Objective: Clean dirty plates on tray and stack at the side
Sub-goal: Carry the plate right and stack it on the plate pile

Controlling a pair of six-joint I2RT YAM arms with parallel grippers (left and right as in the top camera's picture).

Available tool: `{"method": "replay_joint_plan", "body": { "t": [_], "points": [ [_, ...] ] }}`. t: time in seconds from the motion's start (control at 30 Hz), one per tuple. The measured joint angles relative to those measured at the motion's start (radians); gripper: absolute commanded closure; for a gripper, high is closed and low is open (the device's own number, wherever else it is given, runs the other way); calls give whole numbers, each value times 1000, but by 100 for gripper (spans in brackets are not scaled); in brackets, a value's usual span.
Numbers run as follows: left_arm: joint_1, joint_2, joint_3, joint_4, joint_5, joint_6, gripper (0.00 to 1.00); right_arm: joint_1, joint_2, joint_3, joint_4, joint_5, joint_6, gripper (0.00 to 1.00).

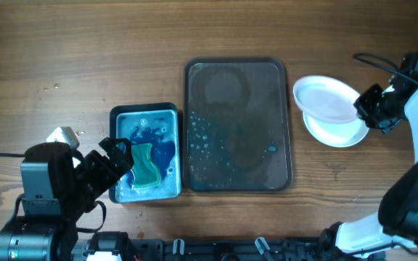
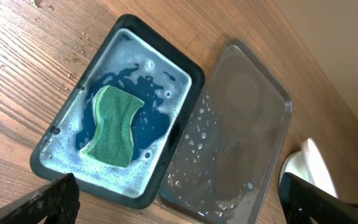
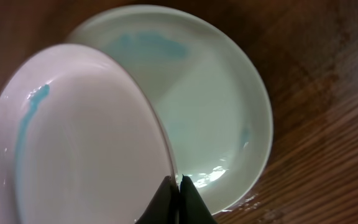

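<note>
The dark grey-brown tray (image 1: 238,125) lies mid-table, wet with blue droplets and holding no plates; it also shows in the left wrist view (image 2: 241,124). My right gripper (image 1: 369,109) is shut on the rim of a white plate (image 1: 325,98), held tilted above another white plate (image 1: 336,130) lying on the table right of the tray. In the right wrist view the jaws (image 3: 179,186) pinch the held plate (image 3: 79,143), which has a faint blue streak; the lower plate (image 3: 210,106) has faint blue smears. My left gripper (image 2: 179,199) is open and empty above the basin's near edge.
A black-rimmed basin (image 1: 145,112) of blue water stands left of the tray, with a green sponge (image 1: 146,167) in it, also in the left wrist view (image 2: 114,127). Water drops dot the wood left of the basin.
</note>
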Motion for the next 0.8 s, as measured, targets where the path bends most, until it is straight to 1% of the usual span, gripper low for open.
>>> {"method": "replay_joint_plan", "body": {
  "t": [0.03, 0.07, 0.1, 0.13, 0.23, 0.27, 0.3, 0.37, 0.43, 0.47, 0.6, 0.63, 0.67, 0.7, 0.77, 0.8],
  "points": [
    [0, 0, 0, 0, 0, 0, 0, -6, 19, 0, -8, 10, 0, 92],
    [0, 0, 0, 0, 0, 0, 0, -11, 29, 0, -16, 20, -1, 84],
    [0, 0, 0, 0, 0, 0, 0, -16, 37, -1, -26, 33, -4, 79],
    [0, 0, 0, 0, 0, 0, 0, -19, 39, -1, -40, 42, -9, 77],
    [0, 0, 0, 0, 0, 0, 0, -29, 38, -1, -78, 61, -8, 77],
    [0, 0, 0, 0, 0, 0, 0, -31, 38, -1, -90, 64, -8, 75],
    [0, 0, 0, 0, 0, 0, 0, -32, 35, -1, -101, 64, -8, 73],
    [0, 0, 0, 0, 0, 0, 0, -32, 11, -1, -126, 60, -12, 63],
    [0, 0, 0, 0, 0, 0, 0, -32, -40, -1, -142, 37, -23, 55],
    [0, 0, 0, 0, 0, 0, 0, -32, -79, -1, -146, 13, -32, 54],
    [0, 0, 0, 0, 0, 0, 0, -2, -262, 0, -148, -107, -80, 57],
    [0, 0, 0, 0, 0, 0, 0, 14, -307, 1, -149, -143, -96, 61],
    [0, 0, 0, 0, 0, 0, 0, 48, -391, 4, -148, -211, -127, 61],
    [0, 0, 0, 0, 0, 0, 0, 70, -436, 5, -145, -252, -153, 61],
    [0, 0, 0, 0, 0, 0, 0, 138, -549, 5, -124, -348, -212, 55],
    [0, 0, 0, 0, 1, 0, 0, 164, -593, 6, -122, -382, -237, 47]
  ]
}}
